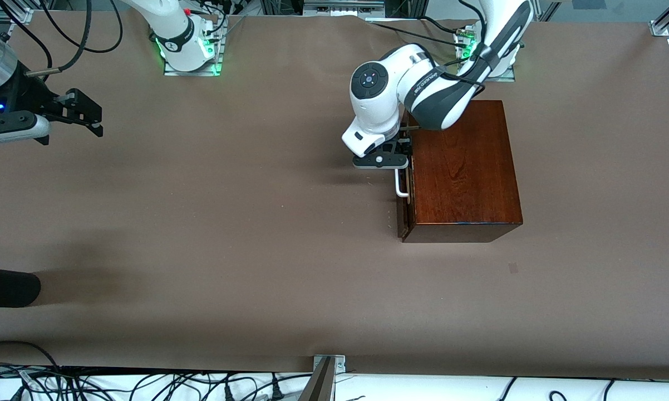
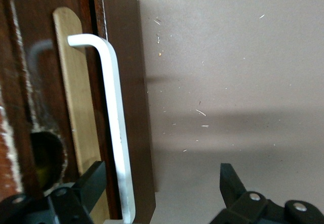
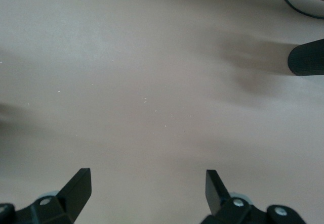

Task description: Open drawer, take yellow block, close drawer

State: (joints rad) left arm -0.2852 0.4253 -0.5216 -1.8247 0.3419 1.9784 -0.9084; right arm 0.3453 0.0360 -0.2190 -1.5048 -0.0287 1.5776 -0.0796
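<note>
White bar handle (image 2: 115, 128) sits between your left gripper (image 2: 162, 183) and its wide jaws, so close squarely and pull the drawer (image 1: 403, 189) straight out while the right gripper (image 1: 81, 114), jaws also wide, waits over the counter (image 1: 229, 223).

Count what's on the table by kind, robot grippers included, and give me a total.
Wooden box with drawer: 1
White handle: 1
Grippers: 2, left gripper at the handle, right gripper waiting over bare table
Yellow blocks visible: 0
Total: 4
</note>
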